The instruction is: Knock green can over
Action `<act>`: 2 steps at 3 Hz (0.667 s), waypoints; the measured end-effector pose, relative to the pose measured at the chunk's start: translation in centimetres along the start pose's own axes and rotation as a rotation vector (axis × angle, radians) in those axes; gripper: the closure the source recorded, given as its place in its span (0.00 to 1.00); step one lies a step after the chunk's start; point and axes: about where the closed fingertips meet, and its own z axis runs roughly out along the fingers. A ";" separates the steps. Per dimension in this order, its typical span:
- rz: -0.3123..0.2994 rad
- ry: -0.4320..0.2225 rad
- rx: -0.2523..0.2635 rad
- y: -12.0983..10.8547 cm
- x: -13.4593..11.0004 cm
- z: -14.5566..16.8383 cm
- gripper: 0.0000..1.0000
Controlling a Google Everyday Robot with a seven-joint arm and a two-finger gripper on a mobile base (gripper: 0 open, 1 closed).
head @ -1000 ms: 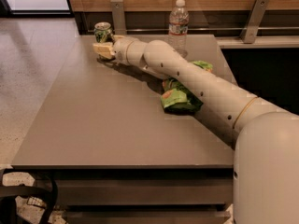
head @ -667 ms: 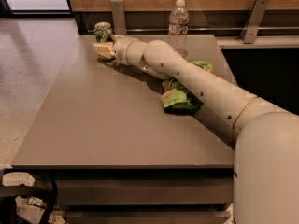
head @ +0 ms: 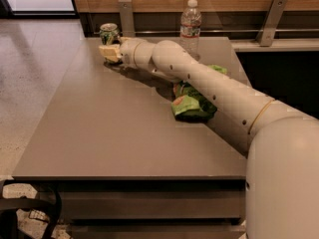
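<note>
A cream-coloured robot arm [head: 209, 86] stretches from the near right across a grey-brown rectangular table [head: 114, 133], its pale yellow gripper [head: 110, 53] at the far left corner. The gripper is closed around the small green-and-white metal can [head: 108, 32], which stands upright near the table's far edge. A clear plastic water bottle [head: 190, 26] stands upright further right. A crumpled green snack bag [head: 191, 105] lies mid-table, partly under the arm.

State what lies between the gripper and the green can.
Nothing: in the camera view the gripper is closed around the green can, at the far left corner of the table.
</note>
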 end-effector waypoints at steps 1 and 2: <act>-0.016 0.053 -0.013 -0.2 -1.5 -1.3 1.00; -0.044 0.139 -0.025 -0.6 -3.1 -3.0 1.00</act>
